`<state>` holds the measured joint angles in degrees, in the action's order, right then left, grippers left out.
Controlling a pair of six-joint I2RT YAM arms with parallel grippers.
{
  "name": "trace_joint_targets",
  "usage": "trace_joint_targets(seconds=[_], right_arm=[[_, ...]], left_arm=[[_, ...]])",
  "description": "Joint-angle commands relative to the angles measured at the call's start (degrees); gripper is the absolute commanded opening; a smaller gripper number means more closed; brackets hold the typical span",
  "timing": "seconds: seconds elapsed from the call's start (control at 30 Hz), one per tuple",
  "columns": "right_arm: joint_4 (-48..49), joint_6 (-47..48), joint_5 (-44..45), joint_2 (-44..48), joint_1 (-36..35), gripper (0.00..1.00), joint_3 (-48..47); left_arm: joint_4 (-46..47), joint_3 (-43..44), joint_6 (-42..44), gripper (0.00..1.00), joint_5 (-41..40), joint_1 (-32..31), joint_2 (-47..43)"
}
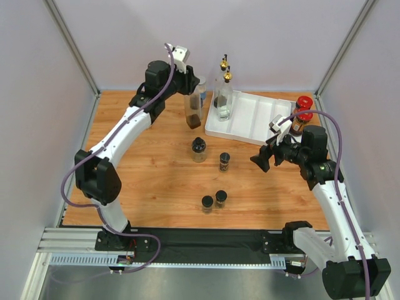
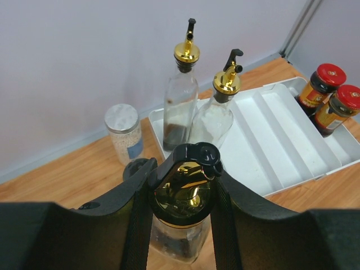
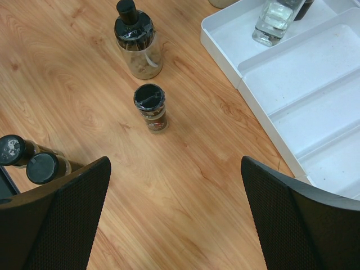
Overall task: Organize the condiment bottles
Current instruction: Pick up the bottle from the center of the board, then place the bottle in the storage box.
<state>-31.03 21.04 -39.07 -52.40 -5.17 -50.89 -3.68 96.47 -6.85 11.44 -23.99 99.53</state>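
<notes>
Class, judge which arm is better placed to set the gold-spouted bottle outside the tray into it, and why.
Left, probably: the left tool is shut on that bottle, close beside the tray; the right tool hangs open and empty.

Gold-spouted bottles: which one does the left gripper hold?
The bottle outside the white tray, off its left end: the left gripper is shut on its neck. The other two bottles stand inside the tray.
</notes>
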Motion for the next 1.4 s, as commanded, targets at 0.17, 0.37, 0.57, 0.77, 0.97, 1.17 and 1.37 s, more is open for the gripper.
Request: trace_joint_targets(seconds=[0.17, 0.37, 0.57, 0.77, 0.97, 1.17, 1.37], right_arm=[[1.3, 0.8, 0.0, 0.7, 0.1, 1.0, -0.3], [1.3, 0.9, 0.0, 1.0, 0.2, 1.0, -0.4], [1.2, 1.0, 0.1, 1.2, 0.1, 1.0, -0.5], [1.1, 1.1, 0.3, 1.4, 0.1, 1.0, -0.5], [1.1, 1.2, 0.5, 1.5, 0.1, 1.0, -0.5], [1.2, 1.3, 0.7, 1.5, 0.1, 1.0, -0.5], [1.1, 1.4, 0.7, 1.5, 0.1, 1.0, -0.5]], left_arm=[[5.1, 12.1, -1.7, 0.0, -0.9, -4.2, 6.5], [4.8, 16.7, -1.9, 0.0, -1.8, -5.9, 11.4], [4.7, 20.3, -2.3, 0.0, -2.2, -6.8, 15.4], [5.4, 22.4, -2.5, 0.0, -2.7, -7.2, 18.5], [5.1, 22.5, -2.6, 0.0, -2.5, -7.5, 20.3], [5.4, 20.2, -2.5, 0.0, -1.4, -8.2, 20.8], [5.6, 18.1, -2.2, 0.02, -0.7, -8.4, 20.8]])
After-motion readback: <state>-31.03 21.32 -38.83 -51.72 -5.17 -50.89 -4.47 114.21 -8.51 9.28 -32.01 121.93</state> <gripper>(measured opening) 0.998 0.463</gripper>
